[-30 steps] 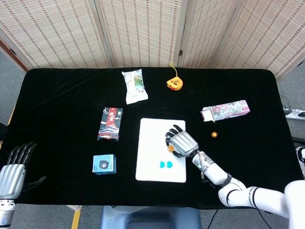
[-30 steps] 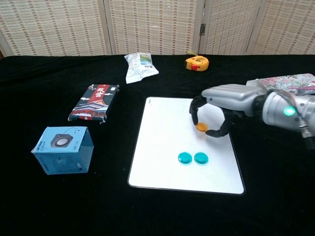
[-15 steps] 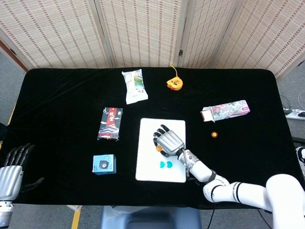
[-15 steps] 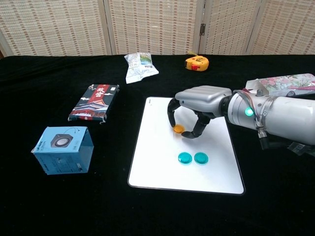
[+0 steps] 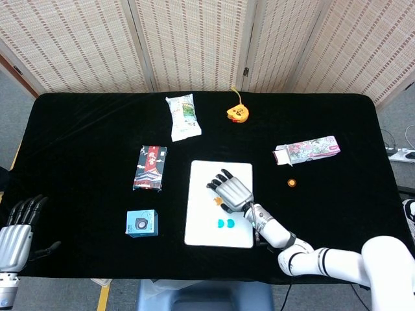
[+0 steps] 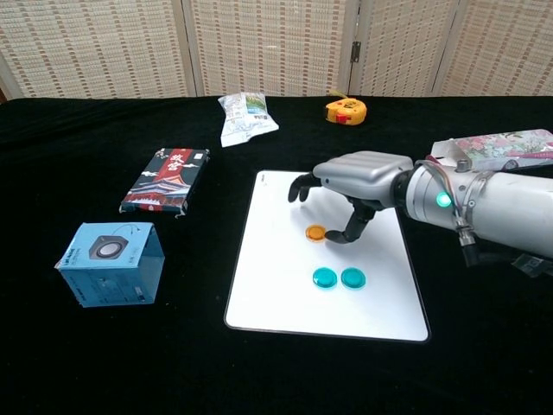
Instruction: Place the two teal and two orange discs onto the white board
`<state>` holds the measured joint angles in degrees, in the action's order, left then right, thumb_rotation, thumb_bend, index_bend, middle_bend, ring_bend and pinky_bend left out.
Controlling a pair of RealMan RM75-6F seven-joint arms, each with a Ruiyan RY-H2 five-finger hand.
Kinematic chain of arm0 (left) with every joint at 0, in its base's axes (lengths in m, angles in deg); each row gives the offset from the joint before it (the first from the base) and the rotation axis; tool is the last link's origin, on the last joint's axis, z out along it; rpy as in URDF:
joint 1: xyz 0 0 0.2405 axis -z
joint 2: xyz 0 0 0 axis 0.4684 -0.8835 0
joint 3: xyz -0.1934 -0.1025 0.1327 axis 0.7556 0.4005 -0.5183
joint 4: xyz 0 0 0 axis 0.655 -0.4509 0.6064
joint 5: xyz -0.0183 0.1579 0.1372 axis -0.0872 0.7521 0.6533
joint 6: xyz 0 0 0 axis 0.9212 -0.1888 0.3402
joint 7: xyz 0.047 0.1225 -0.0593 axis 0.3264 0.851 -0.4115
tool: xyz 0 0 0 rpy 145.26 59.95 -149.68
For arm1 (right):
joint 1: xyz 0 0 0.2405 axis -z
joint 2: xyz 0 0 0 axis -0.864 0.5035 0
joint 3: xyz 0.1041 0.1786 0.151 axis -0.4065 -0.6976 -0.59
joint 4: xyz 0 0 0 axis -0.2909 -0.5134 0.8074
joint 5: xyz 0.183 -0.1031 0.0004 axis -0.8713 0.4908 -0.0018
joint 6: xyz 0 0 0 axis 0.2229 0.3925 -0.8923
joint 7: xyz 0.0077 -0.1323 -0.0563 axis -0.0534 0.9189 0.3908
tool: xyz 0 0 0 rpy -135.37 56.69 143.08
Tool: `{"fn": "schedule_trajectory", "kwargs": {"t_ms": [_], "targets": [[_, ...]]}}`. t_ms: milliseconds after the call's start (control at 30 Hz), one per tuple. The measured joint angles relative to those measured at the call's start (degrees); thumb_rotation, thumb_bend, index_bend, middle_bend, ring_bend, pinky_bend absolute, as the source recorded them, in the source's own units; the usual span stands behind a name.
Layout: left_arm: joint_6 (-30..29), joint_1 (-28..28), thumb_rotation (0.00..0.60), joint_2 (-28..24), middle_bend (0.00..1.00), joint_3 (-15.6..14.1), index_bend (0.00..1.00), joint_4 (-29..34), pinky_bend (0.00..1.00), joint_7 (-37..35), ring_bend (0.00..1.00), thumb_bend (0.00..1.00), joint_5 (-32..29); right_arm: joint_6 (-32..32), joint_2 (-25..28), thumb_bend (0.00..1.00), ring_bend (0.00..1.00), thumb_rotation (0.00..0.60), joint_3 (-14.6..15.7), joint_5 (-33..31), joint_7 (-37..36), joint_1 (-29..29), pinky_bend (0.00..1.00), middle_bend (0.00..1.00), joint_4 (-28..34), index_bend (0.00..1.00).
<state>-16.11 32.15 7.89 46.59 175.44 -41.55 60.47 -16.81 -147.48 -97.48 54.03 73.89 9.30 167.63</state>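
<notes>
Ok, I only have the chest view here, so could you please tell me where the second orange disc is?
Observer: The second orange disc lies on the black cloth to the right of the white board. It is just in front of the floral box, not touching it.
Operator: Thank you. Where is the left hand? It is outside my frame.
Observer: The left hand is at the near left edge of the table. It holds nothing and is well to the left of the blue box.
</notes>
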Motion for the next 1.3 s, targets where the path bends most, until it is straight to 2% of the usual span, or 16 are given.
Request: {"fn": "schedule_trajectory", "kwargs": {"t_ms": [133,333,567,1033,1300], "targets": [[0.02,0.04,0.6,0.1,0.08,0.07,0.04,-0.28,0.0,-0.27,0.02,0.15,-0.01,2.73,1.8,0.44,0.11,0.6,0.0,-0.12,-0.54,1.54,0.04,0.23,0.72,0.21],[0.36,0.33,0.6,0.59,0.08,0.13,0.04,-0.74,0.0,-0.56,0.02,0.15,0.11,7.45,6.92,0.44,0.12,0.6,0.71,-1.95,-2.44,6.79,0.04,0.23,1.06,0.31],[0.74,0.81,0.6,0.85,0.08,0.21,0.04,-0.4,0.0,0.07,0.02,0.15,0.41,8.84,10.18,0.44,0.11,0.6,2.5,-3.78,-5.71,11.53,0.04,0.23,-1.79,0.35],[0.91,1.09,0.6,0.43,0.08,0.17,0.04,1.04,0.0,1.39,0.02,0.15,0.53,5.22,7.35,0.44,0.12,0.6,2.75,-3.85,-10.32,13.58,0.04,0.23,-12.73,0.38],[1.1,1.11,0.6,0.37,0.08,0.06,0.04,1.13,0.0,1.45,0.02,0.15,0.4,3.6,5.73,0.44,0.12,0.6,2.11,-3.11,-11.57,13.71,0.04,0.23,-15.79,0.4]]}}
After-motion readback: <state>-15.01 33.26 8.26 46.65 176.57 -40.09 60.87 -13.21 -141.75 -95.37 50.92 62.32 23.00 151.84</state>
